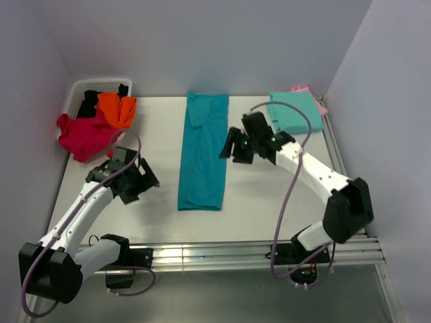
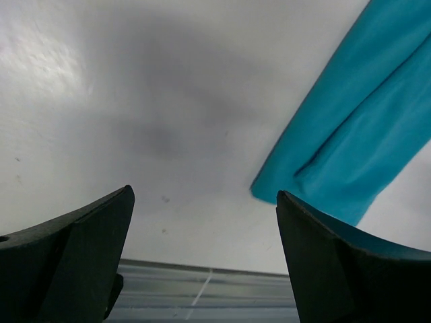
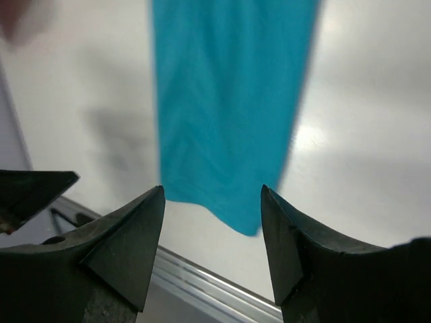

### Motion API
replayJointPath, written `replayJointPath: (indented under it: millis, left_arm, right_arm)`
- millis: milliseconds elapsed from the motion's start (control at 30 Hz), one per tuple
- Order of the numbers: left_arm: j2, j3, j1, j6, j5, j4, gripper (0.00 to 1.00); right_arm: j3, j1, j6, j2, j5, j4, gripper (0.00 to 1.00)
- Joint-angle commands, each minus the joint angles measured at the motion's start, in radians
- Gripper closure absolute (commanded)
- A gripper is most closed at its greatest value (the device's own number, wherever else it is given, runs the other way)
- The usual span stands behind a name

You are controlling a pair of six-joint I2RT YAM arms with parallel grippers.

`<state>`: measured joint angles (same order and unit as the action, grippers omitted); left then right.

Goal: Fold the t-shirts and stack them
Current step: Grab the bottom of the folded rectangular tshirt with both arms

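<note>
As viewed from above, shows white table (image 1: 249, 208) bearing teal-blue t-shirt (image 1: 202, 161) folded into a long strip at centre. Records mint-green t-shirt (image 1: 294, 113) folded atop pink t-shirt (image 1: 321, 106), far right corner; crimson t-shirt (image 1: 84, 134), orange t-shirt (image 1: 116, 110), black t-shirt (image 1: 87, 104) heaped at white basket (image 1: 81, 86), far left. Finds left gripper (image 2: 203, 195) and right gripper (image 3: 212, 190) agape, empty, flanking the strip.

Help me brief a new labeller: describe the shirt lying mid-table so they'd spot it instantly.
Down the middle of the white table lies the teal-blue t-shirt. It is folded into a long narrow strip running from the far edge toward the near one. The mint-green shirt at far right is paler and squarish; the crimson shirt and orange shirt by the far-left basket are crumpled.
</note>
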<state>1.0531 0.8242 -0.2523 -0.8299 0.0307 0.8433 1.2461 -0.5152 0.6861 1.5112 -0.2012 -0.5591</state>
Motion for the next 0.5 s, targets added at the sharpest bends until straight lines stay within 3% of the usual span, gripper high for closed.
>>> replayJointPath:
  millis: [0, 167, 467]
  left_arm:
    - [-0.036, -0.109, -0.056, -0.07, -0.081, -0.114, 0.08]
    - [0.056, -0.129, -0.201, -0.121, -0.075, -0.214, 0.07]
    - [0.228, -0.148, -0.251, -0.163, -0.075, -0.352, 0.08]
  right_arm:
    - [-0.264, -0.029, 0.079, -0.069, 0.054, 0.083, 0.34]
    - [-0.48, -0.117, 0.2, -0.166, 0.094, 0.171, 0.35]
    - [-0.551, -0.267, 0.331, -0.109, 0.154, 0.277, 0.37]
